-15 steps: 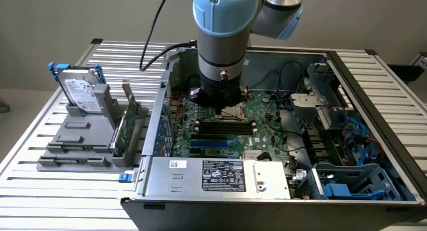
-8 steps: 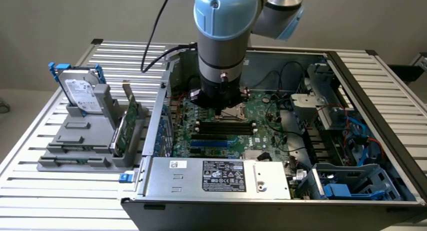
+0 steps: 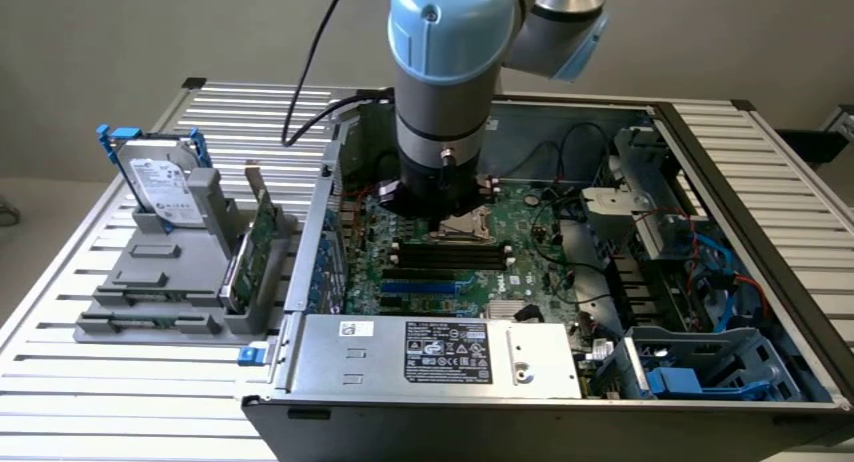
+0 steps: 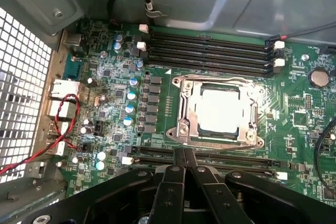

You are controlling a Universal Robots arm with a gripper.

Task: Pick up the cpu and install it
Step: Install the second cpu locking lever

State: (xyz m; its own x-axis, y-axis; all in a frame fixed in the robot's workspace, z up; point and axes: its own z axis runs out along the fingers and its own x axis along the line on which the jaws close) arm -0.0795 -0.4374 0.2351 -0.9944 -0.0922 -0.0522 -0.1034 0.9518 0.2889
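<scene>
The cpu [image 4: 220, 111], a small flat silvery-beige square, lies inside the metal-framed socket [image 4: 185, 103] on the green motherboard [image 4: 105, 103]. My gripper [image 4: 184, 154] is shut, its black fingertips pressed together with nothing between them, just beside the socket frame's edge and over a dark memory slot. In the exterior view the gripper [image 3: 445, 210] hangs low inside the open computer case, right at the socket [image 3: 474, 227]; the cpu is hidden there behind the tool.
Black memory slots [image 4: 210, 51] flank the socket on both sides. A grey power supply [image 3: 427, 354] fills the case's near side. A silver hard drive [image 3: 160, 187] with blue bracket stands in a grey holder [image 3: 147, 282] at the exterior view's left. Red wires [image 4: 68, 124] run along the case wall.
</scene>
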